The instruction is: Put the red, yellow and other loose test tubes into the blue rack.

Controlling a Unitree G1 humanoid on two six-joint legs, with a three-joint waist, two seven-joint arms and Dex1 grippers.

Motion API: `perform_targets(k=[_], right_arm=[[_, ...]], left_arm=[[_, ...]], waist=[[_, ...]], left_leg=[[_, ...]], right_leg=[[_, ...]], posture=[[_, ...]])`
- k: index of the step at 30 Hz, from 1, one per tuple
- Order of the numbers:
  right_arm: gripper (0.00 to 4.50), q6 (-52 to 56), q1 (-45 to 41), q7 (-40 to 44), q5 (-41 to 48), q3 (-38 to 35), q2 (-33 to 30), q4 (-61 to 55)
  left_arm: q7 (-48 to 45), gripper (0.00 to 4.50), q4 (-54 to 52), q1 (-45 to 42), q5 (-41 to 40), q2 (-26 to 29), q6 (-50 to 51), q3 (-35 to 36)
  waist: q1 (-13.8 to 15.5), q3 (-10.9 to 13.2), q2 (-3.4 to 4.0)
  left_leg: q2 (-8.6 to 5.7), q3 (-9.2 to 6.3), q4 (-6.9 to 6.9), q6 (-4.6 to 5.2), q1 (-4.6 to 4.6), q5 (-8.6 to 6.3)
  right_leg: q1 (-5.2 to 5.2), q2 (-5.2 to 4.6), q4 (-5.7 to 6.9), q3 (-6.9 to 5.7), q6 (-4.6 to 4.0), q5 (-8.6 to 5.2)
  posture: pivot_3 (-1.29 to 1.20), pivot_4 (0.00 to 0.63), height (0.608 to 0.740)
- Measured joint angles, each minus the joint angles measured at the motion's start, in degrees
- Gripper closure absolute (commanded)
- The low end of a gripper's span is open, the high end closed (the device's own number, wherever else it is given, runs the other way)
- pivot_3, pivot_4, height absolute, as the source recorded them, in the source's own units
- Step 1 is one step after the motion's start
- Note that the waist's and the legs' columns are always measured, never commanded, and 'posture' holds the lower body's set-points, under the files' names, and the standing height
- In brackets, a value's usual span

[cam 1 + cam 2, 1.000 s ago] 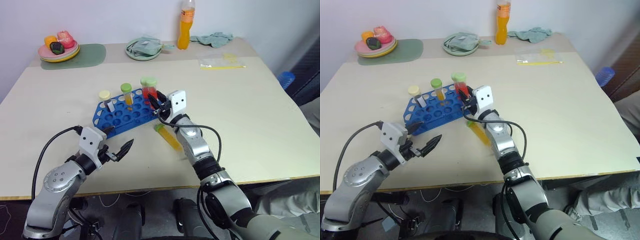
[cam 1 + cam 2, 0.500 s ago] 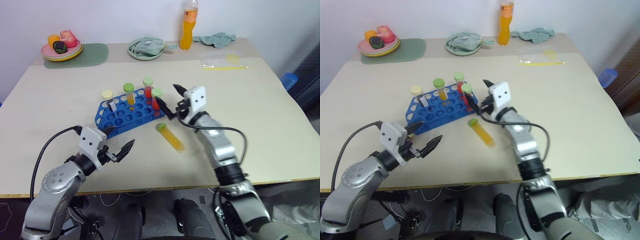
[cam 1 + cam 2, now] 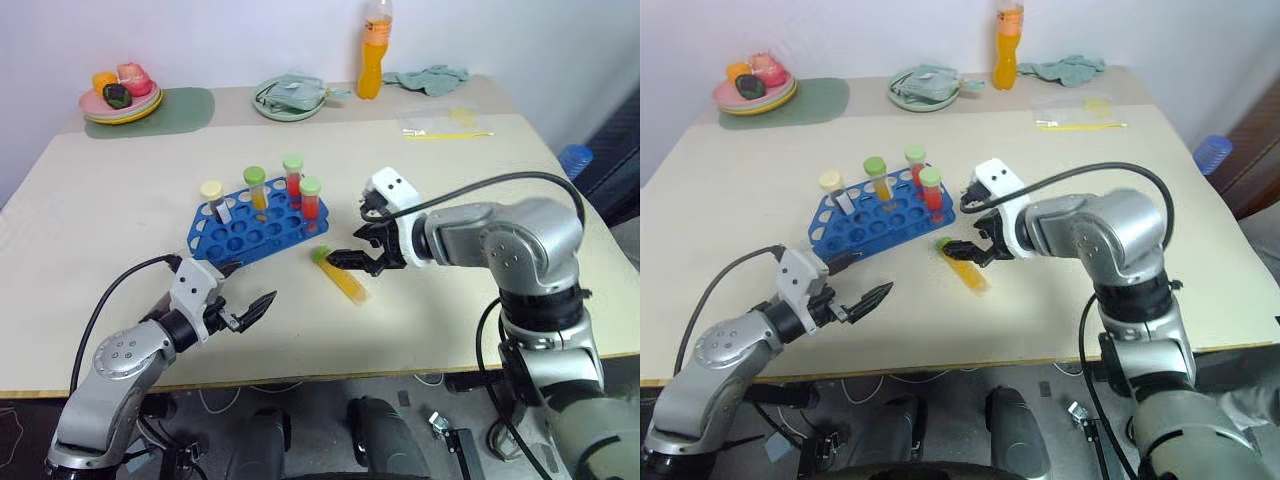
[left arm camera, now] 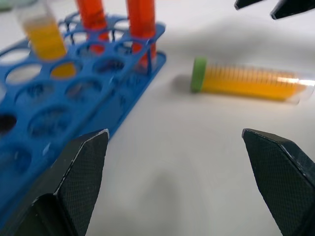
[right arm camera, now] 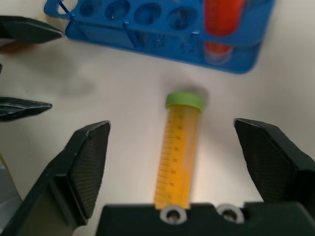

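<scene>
The blue rack point(image 3: 250, 233) stands left of the table's middle. Several capped tubes stand in it: two red ones point(image 3: 310, 198), a yellow one point(image 3: 256, 190) and a pale-capped one point(image 3: 212, 197). A loose yellow tube with a green cap point(image 3: 340, 276) lies on the table just in front of the rack's right end. My right gripper point(image 3: 354, 261) hangs open over this tube, slanting down to the left, a finger point(image 5: 87, 162) on each side of it and nothing held. My left gripper point(image 3: 244, 290) is open and empty near the front edge, in front of the rack.
At the back stand a plate of fruit point(image 3: 120, 95) on a green mat point(image 3: 170, 108), a plate with a cloth point(image 3: 290, 98), an orange bottle point(image 3: 372, 52), a crumpled cloth point(image 3: 428, 77) and a plastic bag point(image 3: 442, 122). Bare tabletop stretches to the right.
My right gripper opened and let go of a red tube, which now stands in the rack. It then drew back, turned downward and came over the lying yellow tube. The left gripper stayed.
</scene>
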Motion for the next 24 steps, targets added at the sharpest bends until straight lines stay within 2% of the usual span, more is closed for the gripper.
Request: perform_targets(k=[8, 14, 22, 24], right_arm=[[0.08, 0.1, -5.1, -22.6, 20.1, 6.0, -0.4, 14.6], [0.08, 0.1, -7.9, -34.0, 31.6, 10.2, -0.5, 20.9], [0.08, 0.1, -13.4, -41.4, 34.9, 10.8, 3.4, 29.4], [0.6, 0.1, -13.4, -41.8, 34.8, 11.0, 4.2, 31.0]], left_arm=[[-1.7, 0.0, -1.5, 4.9, 0.1, 1.0, -0.9, 0.0], [-1.2, 0.0, -3.1, 6.6, 0.1, 0.9, -1.0, 0.0], [-0.3, 0.0, -3.6, 7.4, 0.2, 0.2, -1.0, -0.2], [0.1, 0.0, -3.7, 7.8, 0.2, 0.1, -1.0, -0.3]], waist=[[-0.5, 0.0, 0.02], [-0.5, 0.0, 0.03], [-0.5, 0.0, 0.04], [-0.4, 0.0, 0.04]], left_leg=[[0.05, 0.04, -0.01, 0.04, 0.0, -0.02], [0.05, 0.05, -0.01, 0.04, 0.01, -0.02], [0.06, 0.05, -0.01, 0.05, 0.0, -0.03], [0.06, 0.05, -0.01, 0.05, -0.02, -0.03]], right_leg=[[-0.05, 0.05, 0.02, 0.03, 0.01, 0.0], [-0.05, 0.06, 0.02, 0.04, 0.01, 0.0], [-0.05, 0.08, 0.02, 0.03, 0.01, 0.0], [-0.05, 0.07, 0.01, 0.03, 0.01, 0.0]], posture=[[0.0, 0.15, 0.74], [0.0, 0.15, 0.74], [0.0, 0.15, 0.74], [0.0, 0.15, 0.74]])
